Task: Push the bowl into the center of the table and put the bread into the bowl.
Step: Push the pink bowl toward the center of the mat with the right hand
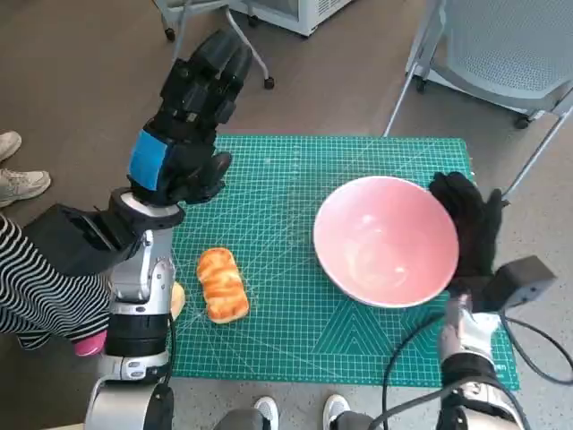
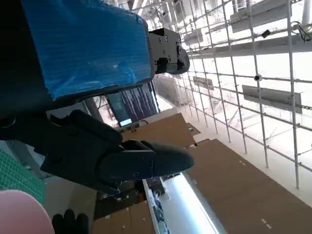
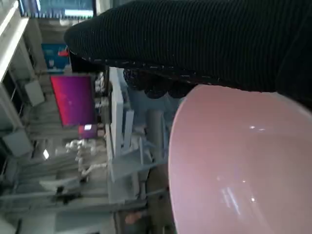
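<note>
Your right hand (image 1: 468, 224), gloved in black knit: fingers (image 1: 452, 190) laid against the outer right wall of the pink bowl (image 1: 385, 240), touching it; whether they curl on the rim or merely press flat, you cannot tell from any view. The right wrist view shows the glove (image 3: 204, 39) hard against the bowl's (image 3: 243, 165) rim, the tips of other fingers beside it. Your left hand (image 1: 183, 134), black with blue tape (image 1: 148, 159) on its back: raised above the far left part of the mat, fingers (image 1: 215, 63) drawn loosely together and pointing away from you, holding nothing; the left wrist view shows its fingers (image 2: 141, 161) likewise bunched and bare, with a sliver of the bowl (image 2: 22, 214) at the corner. Bowl: upright, empty, on the right half of the green cutting mat (image 1: 295, 179), near the mat's right edge. Bread (image 1: 221, 284): one golden braided loaf and a second piece, partly hidden by your left forearm, lying on the mat's near left part, well apart from the bowl and from both hands. Mat: covers the table. Beside the table at your left: a person's striped sleeve (image 1: 36, 287) and a white shoe (image 1: 20, 184). On the floor beyond: a mesh chair (image 1: 501, 45) and a wheeled stand (image 1: 219, 27).
</note>
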